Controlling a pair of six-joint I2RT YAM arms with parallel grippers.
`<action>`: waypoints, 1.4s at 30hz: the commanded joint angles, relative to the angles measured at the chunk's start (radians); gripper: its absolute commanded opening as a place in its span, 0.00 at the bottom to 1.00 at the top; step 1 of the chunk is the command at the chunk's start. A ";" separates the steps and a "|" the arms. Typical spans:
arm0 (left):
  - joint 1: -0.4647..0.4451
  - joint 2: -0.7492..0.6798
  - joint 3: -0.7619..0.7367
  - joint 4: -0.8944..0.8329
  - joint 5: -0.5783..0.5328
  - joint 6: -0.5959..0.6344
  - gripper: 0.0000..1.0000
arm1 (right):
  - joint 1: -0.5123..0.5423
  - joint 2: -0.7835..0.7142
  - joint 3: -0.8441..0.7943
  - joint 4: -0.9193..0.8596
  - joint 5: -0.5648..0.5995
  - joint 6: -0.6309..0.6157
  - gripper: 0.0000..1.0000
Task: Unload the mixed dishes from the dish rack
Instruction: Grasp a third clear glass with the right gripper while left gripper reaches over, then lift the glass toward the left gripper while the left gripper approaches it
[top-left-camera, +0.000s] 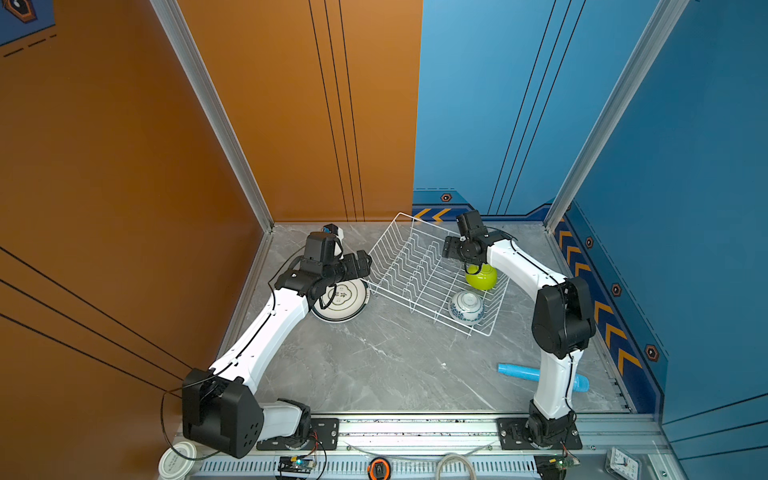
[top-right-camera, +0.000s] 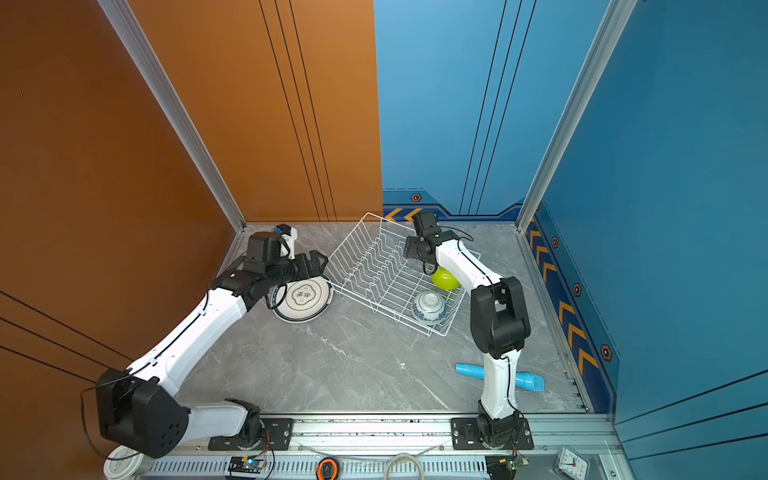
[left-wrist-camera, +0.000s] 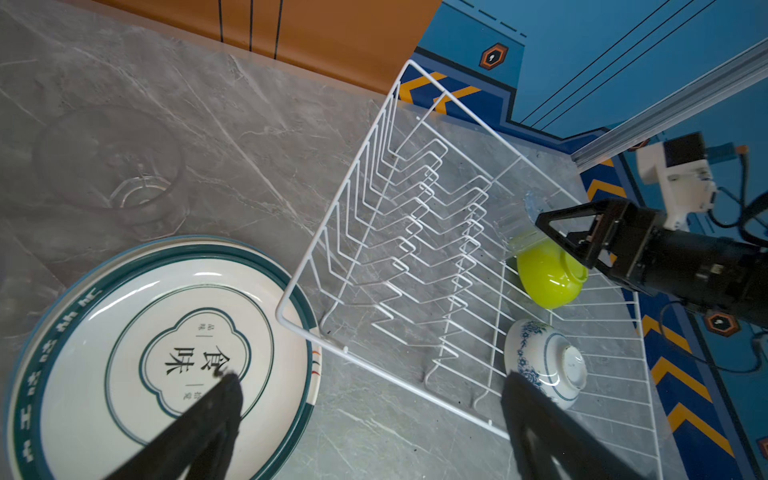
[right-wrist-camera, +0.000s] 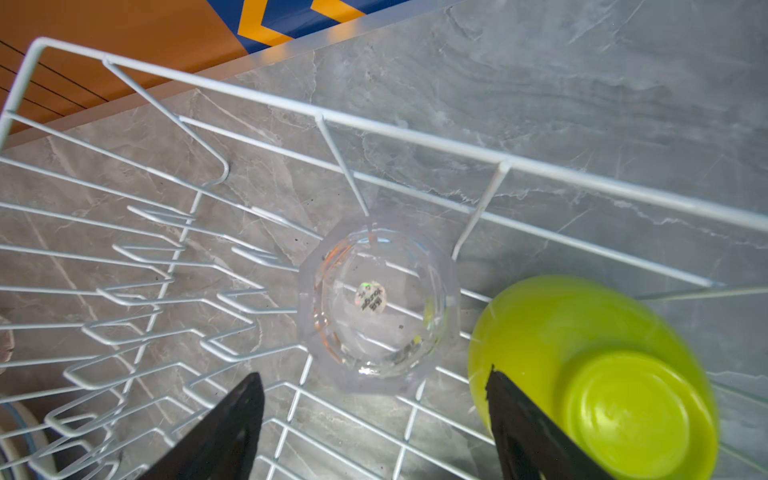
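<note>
In both top views the white wire dish rack (top-left-camera: 401, 214) (top-right-camera: 369, 214) stands at the back of the table. It holds a lime-green bowl (top-left-camera: 484, 279) (right-wrist-camera: 582, 353) upside down, a blue-patterned bowl (top-left-camera: 467, 307) (left-wrist-camera: 544, 361) and a clear glass cup (right-wrist-camera: 378, 307). My right gripper (top-left-camera: 451, 249) (right-wrist-camera: 372, 374) hangs open inside the rack, its fingers just short of the cup, one beside the green bowl. The dark-rimmed plate (top-left-camera: 349, 303) (left-wrist-camera: 104, 353) lies on the table left of the rack, on another plate's rim (left-wrist-camera: 316, 365). My left gripper (top-left-camera: 365, 264) (left-wrist-camera: 370, 376) hovers open and empty above it.
Another clear glass cup (left-wrist-camera: 124, 174) stands on the table beyond the plates. A light blue tube (top-left-camera: 517, 371) lies at the front right, partly behind the right arm. Orange and blue walls close in the back and sides.
</note>
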 joint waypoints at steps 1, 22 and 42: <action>-0.003 -0.034 -0.057 0.043 0.024 -0.025 0.98 | 0.012 0.050 0.082 -0.078 0.087 -0.043 0.79; 0.018 -0.090 -0.153 0.041 0.061 -0.050 0.98 | 0.014 0.240 0.272 -0.140 0.080 -0.075 0.57; 0.001 -0.027 -0.140 0.111 0.154 -0.113 0.98 | 0.038 -0.144 -0.034 0.004 -0.082 0.077 0.43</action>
